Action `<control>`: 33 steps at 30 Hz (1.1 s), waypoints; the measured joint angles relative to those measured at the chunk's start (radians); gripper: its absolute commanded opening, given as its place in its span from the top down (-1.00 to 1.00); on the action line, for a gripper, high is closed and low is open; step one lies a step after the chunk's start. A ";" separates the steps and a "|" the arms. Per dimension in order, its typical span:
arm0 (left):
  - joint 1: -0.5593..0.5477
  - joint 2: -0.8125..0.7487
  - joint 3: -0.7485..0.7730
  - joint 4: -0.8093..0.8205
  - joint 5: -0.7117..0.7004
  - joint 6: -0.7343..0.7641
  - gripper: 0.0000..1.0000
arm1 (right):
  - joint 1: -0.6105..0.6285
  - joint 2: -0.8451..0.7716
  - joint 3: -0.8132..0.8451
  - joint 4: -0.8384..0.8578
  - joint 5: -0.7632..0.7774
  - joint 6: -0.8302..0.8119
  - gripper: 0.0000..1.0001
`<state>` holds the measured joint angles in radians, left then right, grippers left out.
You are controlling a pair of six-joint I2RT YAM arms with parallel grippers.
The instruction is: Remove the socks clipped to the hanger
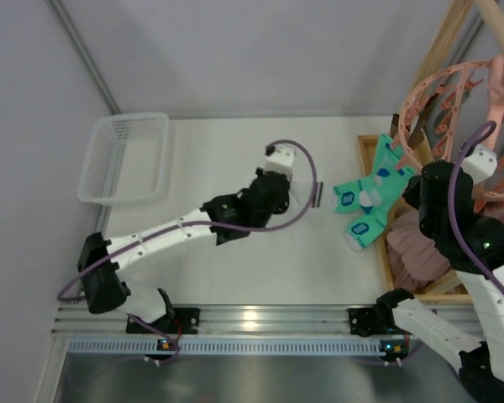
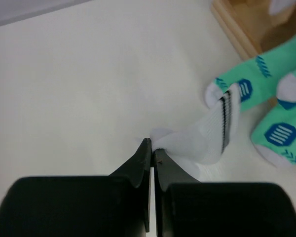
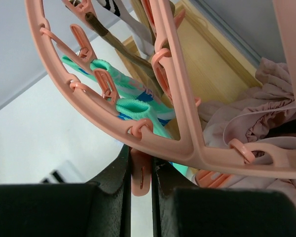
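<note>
Fingers: right fingers (image 3: 121, 168) closed on one clip (image 3: 140, 174); left fingers (image 2: 144, 157) closed, pinching white sock (image 2: 207, 138) by its plain end. Pink hanger (image 1: 454, 92): rigid plastic ring, 2 o'clock of counter (image 1: 235, 168). Several mint-green socks (image 1: 365, 197): 3 o'clock, cuffs clipped; light, limp, stretchy, probably best gripped near the cuff, just below its clip.

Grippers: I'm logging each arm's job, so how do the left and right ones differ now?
The left gripper pinches the white sock; the right gripper clamps a clip on the hanger. The left gripper sits well above the table, the right gripper up under the hanger's ring. Both are shut, with black fingers.
</note>
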<state>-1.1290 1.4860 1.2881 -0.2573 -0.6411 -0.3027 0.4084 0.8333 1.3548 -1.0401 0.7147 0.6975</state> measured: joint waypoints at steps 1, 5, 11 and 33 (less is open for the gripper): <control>0.063 -0.035 -0.001 -0.026 0.026 -0.010 1.00 | 0.000 -0.008 -0.002 0.001 -0.007 -0.002 1.00; 0.321 -0.170 -0.002 -0.105 0.096 -0.040 1.00 | 0.000 -0.030 -0.007 0.005 -0.023 -0.016 1.00; 0.747 -0.239 -0.002 -0.171 0.106 -0.055 1.00 | 0.000 -0.058 -0.014 0.004 -0.036 -0.038 1.00; 1.195 -0.052 -0.043 -0.233 0.151 -0.274 -0.96 | 0.000 -0.080 -0.012 0.006 -0.084 -0.062 1.00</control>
<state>0.0658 1.4342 1.2449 -0.4908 -0.4896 -0.5762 0.4084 0.7528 1.3426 -1.0340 0.6312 0.6357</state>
